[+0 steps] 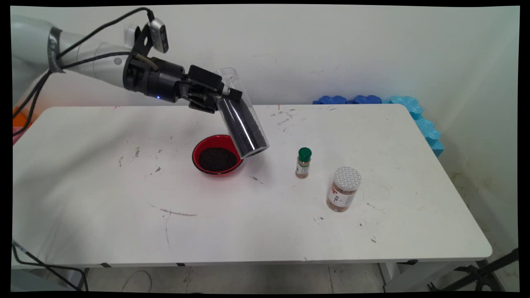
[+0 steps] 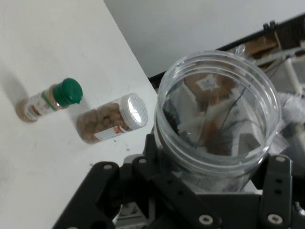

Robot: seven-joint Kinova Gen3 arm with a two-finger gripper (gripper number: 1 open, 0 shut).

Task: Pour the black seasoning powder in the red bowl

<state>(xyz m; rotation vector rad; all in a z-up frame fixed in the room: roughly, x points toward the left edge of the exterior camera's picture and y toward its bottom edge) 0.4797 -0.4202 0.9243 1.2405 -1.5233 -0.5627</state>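
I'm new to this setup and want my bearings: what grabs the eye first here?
The black claw holds a clear jar of dark grains, tilted in the air, its base over the right rim of a red bowl of the same grains. To the right on the white table stand a green-capped bottle and a white-lidded jar.

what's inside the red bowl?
The red bowl holds dark, fine grains, like those in the clear jar the gripper holds tilted above it. The bowl's bottom is covered.
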